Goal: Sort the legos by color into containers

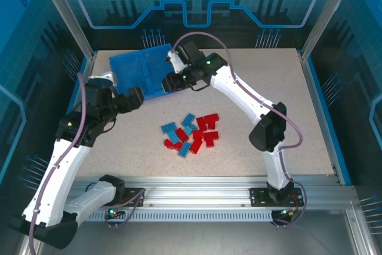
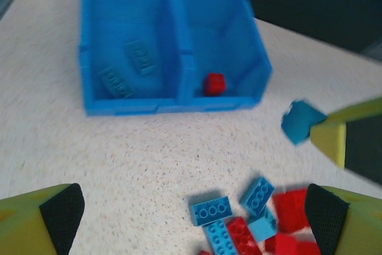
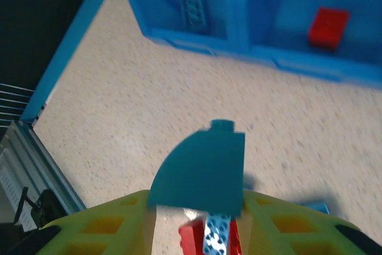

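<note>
Right wrist: right gripper pinching 1 blue lego.
We see it between the jaws, short of the tray; left gripper spread wide.

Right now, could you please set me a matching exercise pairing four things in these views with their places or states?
Things:
1. left tool
2. right tool
3. lone red brick
4. brick pile

Places or states:
A. loose on the table
B. open, holding nothing
C. inside the tray, in the half without the two blue bricks
D. closed on a light blue brick

Pairs: 1-B, 2-D, 3-C, 4-A
</note>
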